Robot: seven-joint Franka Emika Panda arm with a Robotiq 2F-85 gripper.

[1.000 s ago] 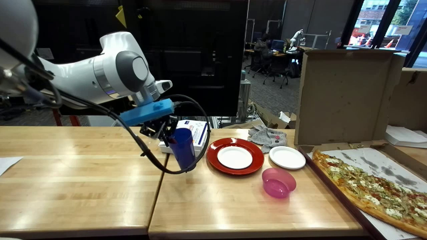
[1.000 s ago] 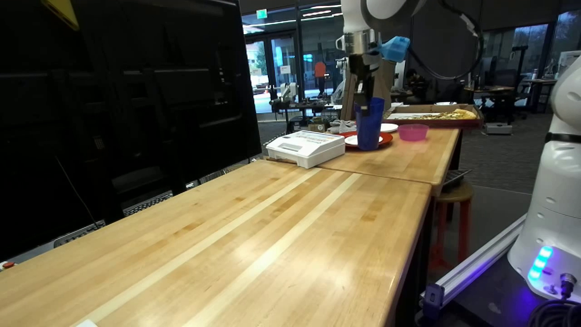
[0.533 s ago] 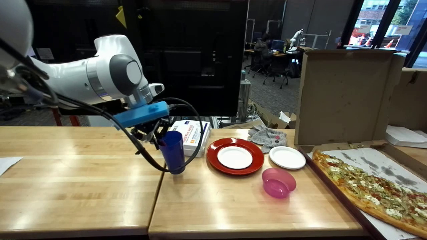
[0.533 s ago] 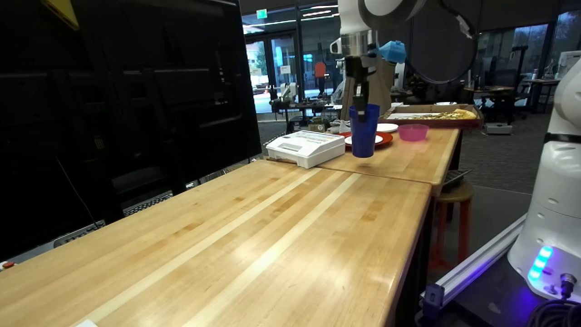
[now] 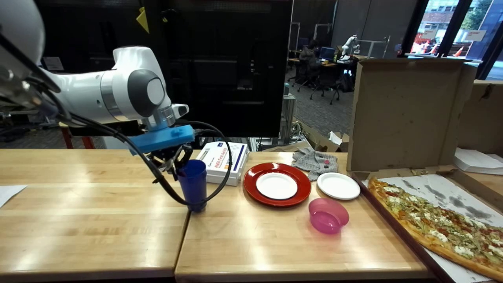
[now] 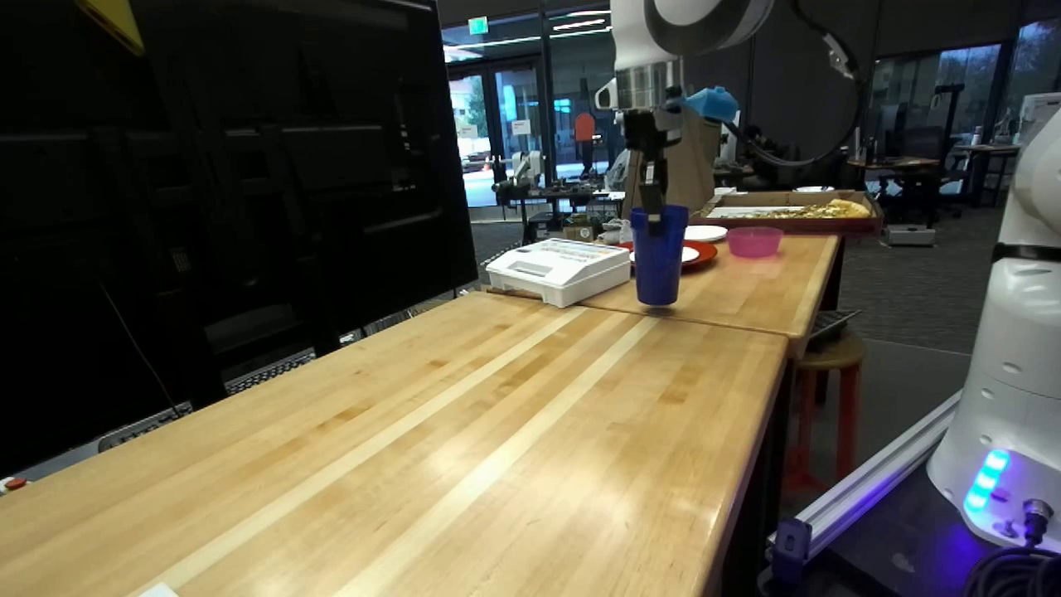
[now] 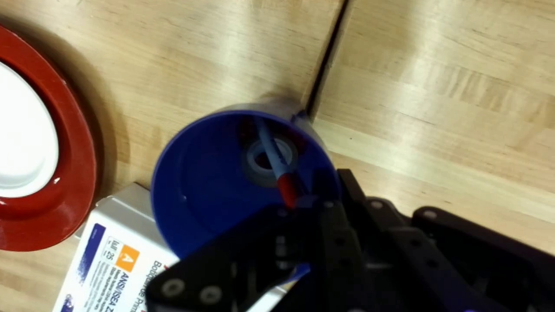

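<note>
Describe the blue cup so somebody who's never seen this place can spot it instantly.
Start with the wooden table and find the white first aid kit on it. Close by, the robot's jaws grip the blue cup by its rim. It is tall and blue, while the red plate and pink bowl are wide and low.

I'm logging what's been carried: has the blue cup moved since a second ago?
Yes. In an exterior view, the blue cup has shifted left and down in the picture, away from the red plate.
</note>
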